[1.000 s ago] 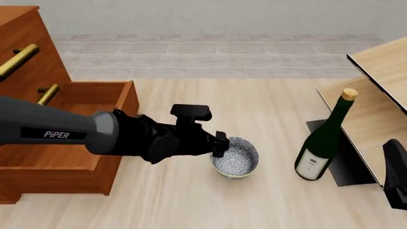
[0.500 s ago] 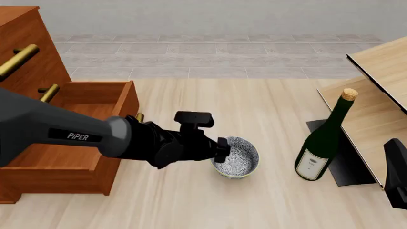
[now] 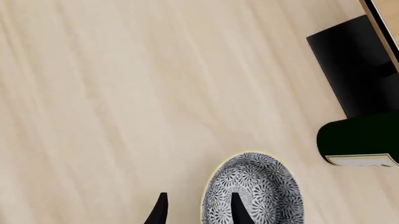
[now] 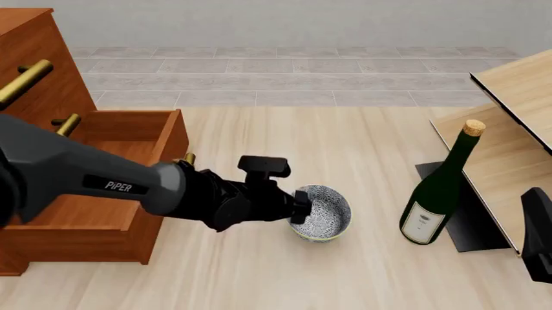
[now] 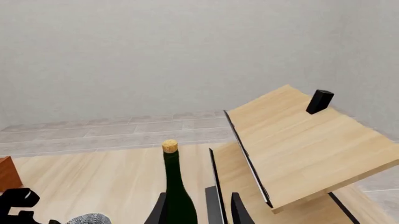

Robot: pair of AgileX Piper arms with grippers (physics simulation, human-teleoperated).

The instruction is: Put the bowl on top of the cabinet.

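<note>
The bowl [image 4: 322, 212], white with a dense blue-grey pattern, stands upright on the table between the cabinet [image 4: 39, 77] and a wine bottle. My left gripper [image 4: 299, 208] is low at the bowl's left side. In the left wrist view the bowl [image 3: 254, 190] has one fingertip [image 3: 238, 211] over its inside and the other fingertip [image 3: 160, 212] outside, so the open left gripper [image 3: 198, 211] straddles the rim without pinching it. My right gripper [image 5: 199, 212] is open and holds nothing, at the front right edge [image 4: 536, 244].
The cabinet's lower drawer [image 4: 121, 139] is pulled open toward the bowl. A green wine bottle [image 4: 435, 194] with a cork stands right of the bowl. Behind it a pale wood rack [image 4: 509, 123] on a black base [image 4: 461, 219] fills the right side.
The left arm has sunk lower and its wrist has dropped a little toward the table. Its gripper stays at the bowl's left rim. The bowl and the right arm have not moved.
</note>
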